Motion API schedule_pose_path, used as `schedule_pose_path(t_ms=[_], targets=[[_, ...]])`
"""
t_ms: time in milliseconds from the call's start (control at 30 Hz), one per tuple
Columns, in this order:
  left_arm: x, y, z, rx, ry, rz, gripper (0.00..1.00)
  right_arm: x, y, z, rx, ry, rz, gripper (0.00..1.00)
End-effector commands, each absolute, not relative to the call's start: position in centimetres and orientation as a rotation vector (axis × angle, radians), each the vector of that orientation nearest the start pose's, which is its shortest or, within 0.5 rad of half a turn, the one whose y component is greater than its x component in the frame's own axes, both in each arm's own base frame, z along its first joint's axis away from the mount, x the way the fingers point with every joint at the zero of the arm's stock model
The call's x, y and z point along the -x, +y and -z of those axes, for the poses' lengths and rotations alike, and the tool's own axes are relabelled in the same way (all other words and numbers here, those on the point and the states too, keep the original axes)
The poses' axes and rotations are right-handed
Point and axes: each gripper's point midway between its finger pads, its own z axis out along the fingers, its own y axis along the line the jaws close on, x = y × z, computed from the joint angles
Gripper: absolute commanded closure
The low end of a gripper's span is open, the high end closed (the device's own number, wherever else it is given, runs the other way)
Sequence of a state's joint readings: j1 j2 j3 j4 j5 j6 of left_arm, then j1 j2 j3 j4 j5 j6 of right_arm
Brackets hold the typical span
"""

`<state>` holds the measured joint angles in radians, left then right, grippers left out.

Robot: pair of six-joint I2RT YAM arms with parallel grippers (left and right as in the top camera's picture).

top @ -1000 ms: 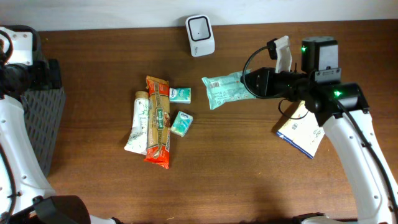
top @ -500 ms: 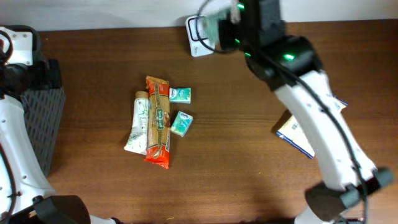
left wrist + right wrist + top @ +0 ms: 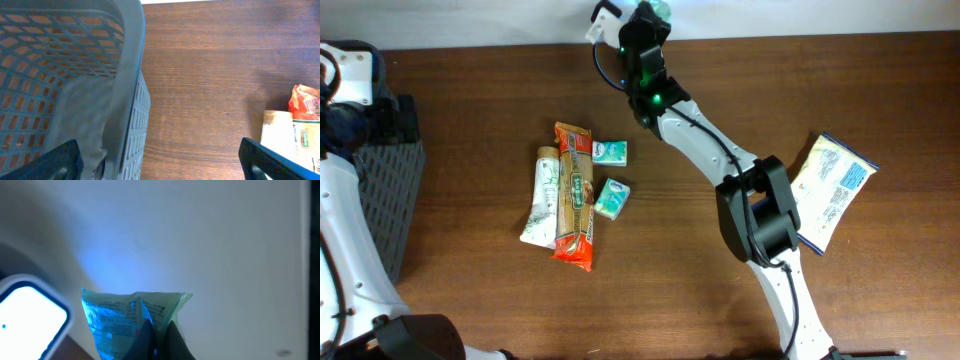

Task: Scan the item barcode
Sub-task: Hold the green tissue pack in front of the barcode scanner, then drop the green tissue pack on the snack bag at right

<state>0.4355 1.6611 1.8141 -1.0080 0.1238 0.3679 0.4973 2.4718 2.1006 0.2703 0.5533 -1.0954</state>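
The right pincer was clamped on the green packet — the glowing scanner sat just beside it, likely so the packet could be scanned. The left pincer hung wide apart.

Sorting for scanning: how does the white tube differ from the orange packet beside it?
The white tube is pale with green print; the orange packet is orange-red. The tube is shorter; the packet runs past it at both ends. Both lie flat, side by side.

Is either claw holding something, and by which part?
The right claw pinches a pale green packet by its edge; the left claw holds nothing.
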Motion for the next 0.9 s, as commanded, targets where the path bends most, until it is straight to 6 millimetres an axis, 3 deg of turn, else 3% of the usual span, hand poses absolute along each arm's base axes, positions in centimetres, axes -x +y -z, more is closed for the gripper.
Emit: schedule_pose_path(t_ms=[0, 400, 567, 700, 800, 867], targets=[[-40.5, 16.7, -29.1, 0.010, 2.423, -0.220, 0.01, -65.8, 25.6, -22.6, 0.915, 1.448, 0.901, 0.96], [-40.5, 16.7, -29.1, 0.010, 2.423, -0.220, 0.01, -65.9, 26.1, -22.2, 0.927, 1.444, 0.871, 0.96], [-40.5, 16.7, -29.1, 0.010, 2.423, -0.221, 0.01, -64.3, 26.1, -25.4, 0.797, 1.543, 0.686, 0.96], [-40.5, 16.7, -29.0, 0.010, 2.424, -0.219, 0.01, -60.5, 25.1, -31.4, 0.648, 1.671, 0.426, 0.96], [-40.5, 16.6, -29.0, 0.010, 2.425, -0.219, 0.01, -54.3, 24.9, -34.7, 0.521, 1.866, -0.003, 0.96], [-40.5, 16.7, -29.0, 0.010, 2.424, -0.219, 0.01, -51.1, 24.0, -35.3, 0.483, 1.980, -0.173, 0.96]])
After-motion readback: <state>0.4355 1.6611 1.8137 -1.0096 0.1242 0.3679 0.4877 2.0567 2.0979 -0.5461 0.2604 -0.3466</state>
